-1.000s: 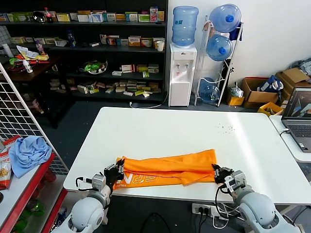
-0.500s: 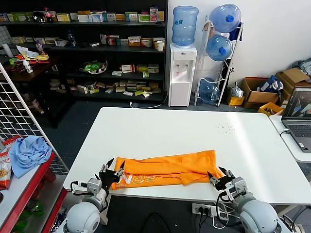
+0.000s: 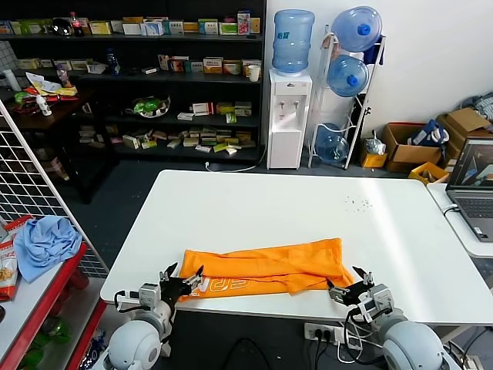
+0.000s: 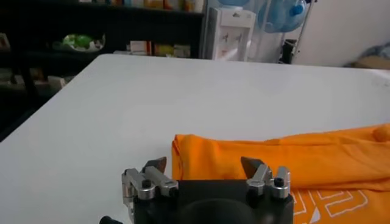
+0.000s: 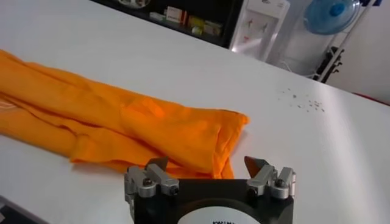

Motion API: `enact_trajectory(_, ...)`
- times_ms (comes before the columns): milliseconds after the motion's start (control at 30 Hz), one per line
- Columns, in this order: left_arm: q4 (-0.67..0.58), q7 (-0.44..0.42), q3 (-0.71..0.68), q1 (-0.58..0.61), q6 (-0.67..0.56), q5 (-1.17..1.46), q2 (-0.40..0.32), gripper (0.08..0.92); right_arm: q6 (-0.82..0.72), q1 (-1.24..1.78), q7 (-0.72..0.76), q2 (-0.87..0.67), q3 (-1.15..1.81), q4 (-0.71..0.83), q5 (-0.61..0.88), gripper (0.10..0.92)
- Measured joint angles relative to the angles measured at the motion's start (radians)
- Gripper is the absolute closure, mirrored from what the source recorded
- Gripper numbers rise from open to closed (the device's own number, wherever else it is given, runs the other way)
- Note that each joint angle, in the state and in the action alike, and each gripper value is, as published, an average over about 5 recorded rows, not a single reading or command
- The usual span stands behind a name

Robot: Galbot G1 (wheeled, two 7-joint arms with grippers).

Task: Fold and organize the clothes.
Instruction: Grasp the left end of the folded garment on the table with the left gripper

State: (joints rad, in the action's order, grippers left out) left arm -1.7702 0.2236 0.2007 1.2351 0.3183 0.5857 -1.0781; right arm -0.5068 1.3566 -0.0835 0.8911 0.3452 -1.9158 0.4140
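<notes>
Here the left gripper (image 3: pixel 182 278) sits at the near edge of the white rectangular table (image 3: pixel 254 204) with its fingers spread wide and nothing between them; in the left wrist view its fingertips (image 4: pixel 155 164) flank the left end of the shirt without closing on it. The right gripper (image 3: pixel 348 284) is likewise wide open and empty at the near edge, its fingertips (image 5: pixel 256 164) just short of the shirt's right end. The bright orange short-sleeved cotton T-shirt (image 3: pixel 266 268) lies between the two grippers, folded into a long band running left to right along the near part of the table, with white lettering (image 3: pixel 223 284) showing on its near left portion. Well to the left, off the table, a crumpled light blue cloth (image 3: pixel 45 240) rests on a red shelf. A grey laptop (image 3: pixel 474 189) stands open on a separate surface at the far right.
</notes>
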Motion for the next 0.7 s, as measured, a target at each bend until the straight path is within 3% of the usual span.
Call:
enact_trajectory(133,0.018,0.0,-0.002,-0.009,0.016,0.026,-0.003,0.237,-0.002,0.004,0.0,0.0,0.0,-0.006,0.002,0.203)
enact_trajectory(700,0.021,0.008,0.006,-0.017,0.042,0.082,0.014,0.728,-0.007,0.007,0.0,-0.003,0.003,-0.021,0.011,0.203)
